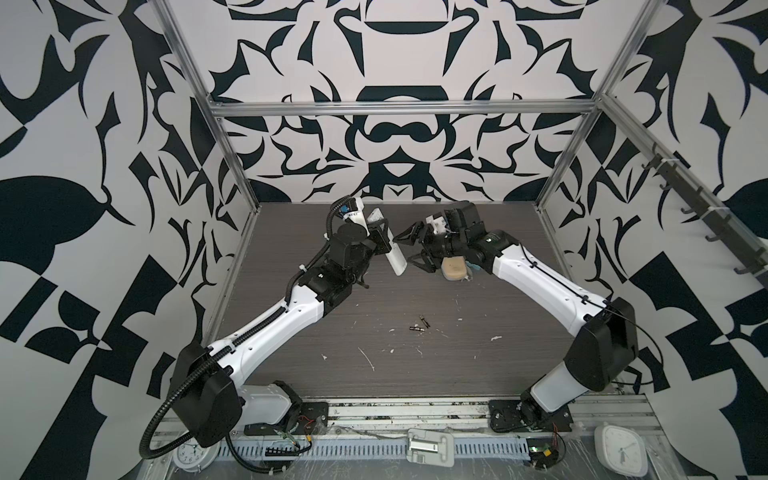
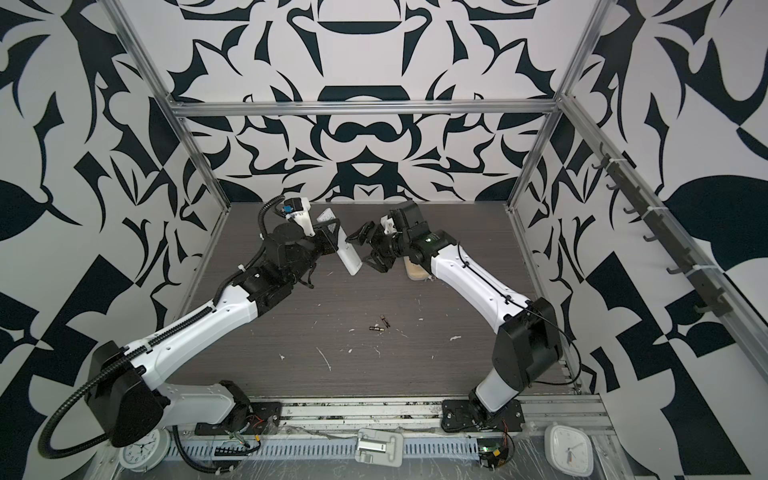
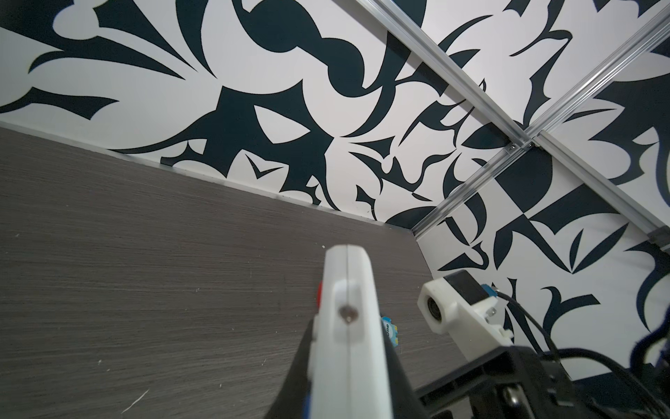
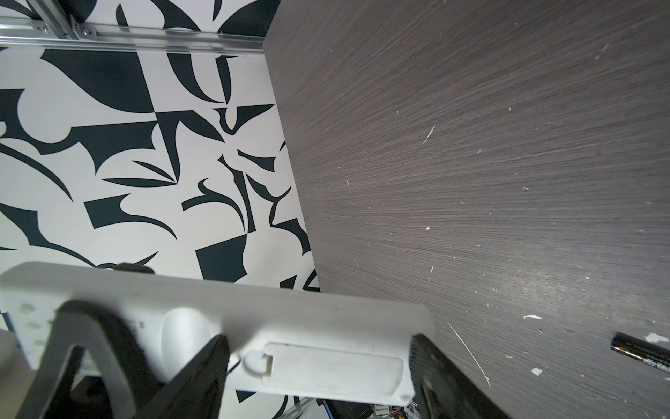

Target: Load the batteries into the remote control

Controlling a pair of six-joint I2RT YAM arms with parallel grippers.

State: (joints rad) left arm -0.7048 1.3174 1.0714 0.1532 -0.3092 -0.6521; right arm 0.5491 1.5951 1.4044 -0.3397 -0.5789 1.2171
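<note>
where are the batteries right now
In both top views the batteries lie close together on the table, near its middle, nearer the front edge than the raised remote control.

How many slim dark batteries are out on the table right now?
2, on the dark wood-grain table: one battery lies crosswise near the middle, the second battery angled just behind it. None seen elsewhere.
</note>
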